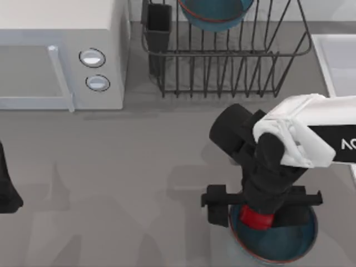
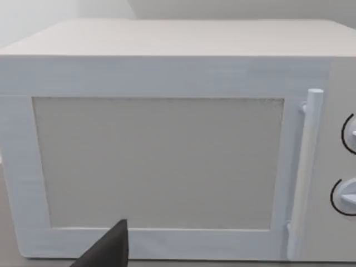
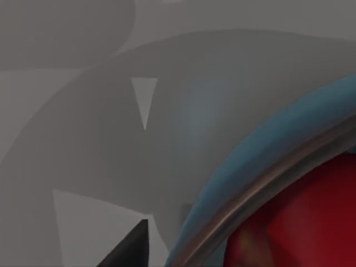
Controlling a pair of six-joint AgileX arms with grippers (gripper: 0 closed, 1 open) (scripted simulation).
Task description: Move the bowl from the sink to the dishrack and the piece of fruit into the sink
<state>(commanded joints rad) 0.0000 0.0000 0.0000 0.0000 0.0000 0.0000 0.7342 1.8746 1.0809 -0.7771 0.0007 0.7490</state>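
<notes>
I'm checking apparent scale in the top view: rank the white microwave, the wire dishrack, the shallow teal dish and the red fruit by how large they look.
1. White microwave, cropped at the frame edge.
2. Dark wire dishrack, also cropped; close to the microwave, so unsure.
3. Shallow teal dish, partly hidden by the right arm.
4. Small red fruit.

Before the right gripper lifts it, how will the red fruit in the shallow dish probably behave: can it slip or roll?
The piece of fruit looks glossy, so it may slip between the fingers. Its rounded, slightly blocky shape suggests a short roll, which the shallow dish rim would probably stop. It seems small and light under the right gripper.
</notes>
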